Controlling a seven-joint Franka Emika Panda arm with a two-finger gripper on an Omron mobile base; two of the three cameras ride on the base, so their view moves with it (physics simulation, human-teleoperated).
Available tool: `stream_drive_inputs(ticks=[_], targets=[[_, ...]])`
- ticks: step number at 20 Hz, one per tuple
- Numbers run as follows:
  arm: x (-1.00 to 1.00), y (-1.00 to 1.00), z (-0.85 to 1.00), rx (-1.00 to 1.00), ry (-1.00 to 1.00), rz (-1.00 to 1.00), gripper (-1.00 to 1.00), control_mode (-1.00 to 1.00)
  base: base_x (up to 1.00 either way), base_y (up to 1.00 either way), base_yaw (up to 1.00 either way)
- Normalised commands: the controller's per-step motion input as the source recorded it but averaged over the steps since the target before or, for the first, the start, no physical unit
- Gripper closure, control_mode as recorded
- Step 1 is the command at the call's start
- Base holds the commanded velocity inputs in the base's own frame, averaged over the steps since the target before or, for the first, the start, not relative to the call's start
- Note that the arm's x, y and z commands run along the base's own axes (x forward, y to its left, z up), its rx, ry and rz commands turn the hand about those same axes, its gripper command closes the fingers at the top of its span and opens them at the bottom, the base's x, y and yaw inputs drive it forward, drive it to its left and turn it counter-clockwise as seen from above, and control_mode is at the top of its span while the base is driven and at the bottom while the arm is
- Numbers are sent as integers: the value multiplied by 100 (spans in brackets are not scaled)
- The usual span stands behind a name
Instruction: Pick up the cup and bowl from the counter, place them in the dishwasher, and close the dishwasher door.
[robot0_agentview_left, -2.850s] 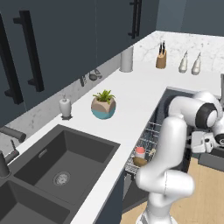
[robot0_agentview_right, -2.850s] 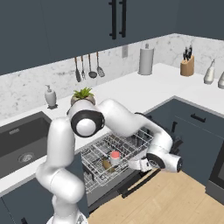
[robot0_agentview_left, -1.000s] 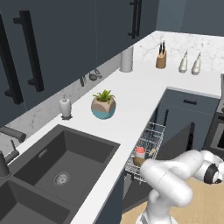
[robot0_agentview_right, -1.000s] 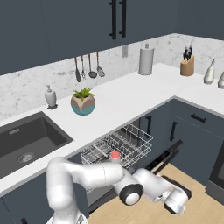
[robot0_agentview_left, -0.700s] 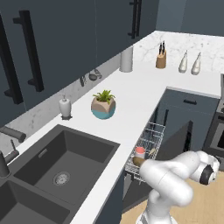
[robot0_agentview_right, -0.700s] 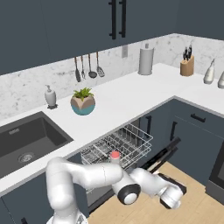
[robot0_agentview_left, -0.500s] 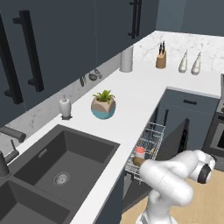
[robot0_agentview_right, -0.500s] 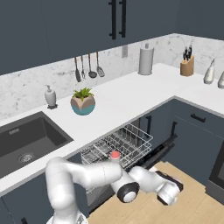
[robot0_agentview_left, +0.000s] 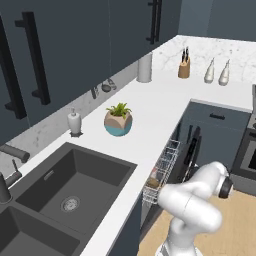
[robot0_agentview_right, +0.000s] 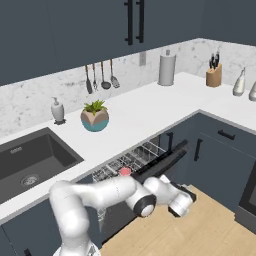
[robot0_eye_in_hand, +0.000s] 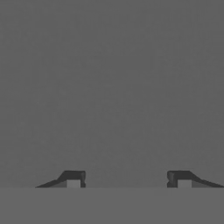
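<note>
The dishwasher door (robot0_agentview_right: 161, 162) stands half raised, its dark panel tilted up from the floor. My gripper (robot0_agentview_right: 186, 193) is low beneath it, pressed to its underside. In the hand view my gripper (robot0_eye_in_hand: 127, 179) faces a flat grey surface, fingers apart with nothing between them, so it is open. The salmon-red cup (robot0_agentview_right: 125, 171) stands in the wire rack (robot0_agentview_right: 136, 157) of the dishwasher. In the left base view the cup (robot0_agentview_left: 151, 174) has the brown bowl (robot0_agentview_left: 153, 184) beside it in the rack. The white marble counter (robot0_agentview_right: 145, 120) runs above.
A pink-and-teal plant pot (robot0_agentview_right: 95, 119) and a white soap dispenser (robot0_agentview_right: 57, 110) stand on the counter beside the dark sink (robot0_agentview_right: 30, 160). A paper-towel roll (robot0_agentview_right: 166, 69) and knife block (robot0_agentview_right: 214, 76) sit further back. Wooden floor (robot0_agentview_right: 215, 225) lies in front of the cabinets.
The dishwasher door has tilted upward from nearly flat, with my hand rising under it and moving in toward the cabinets. The cup and rack have slid inward too.
</note>
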Motion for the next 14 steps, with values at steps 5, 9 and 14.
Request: stream_drive_inputs(ticks=[5,9,14], targets=[[95,100,8,-5,0,-5,-100,-100,0,0,0],[88,100,0,-11,0,-7,-100,-100,0,0,0],[77,100,-16,-21,5,-10,-100,-100,0,0,0]])
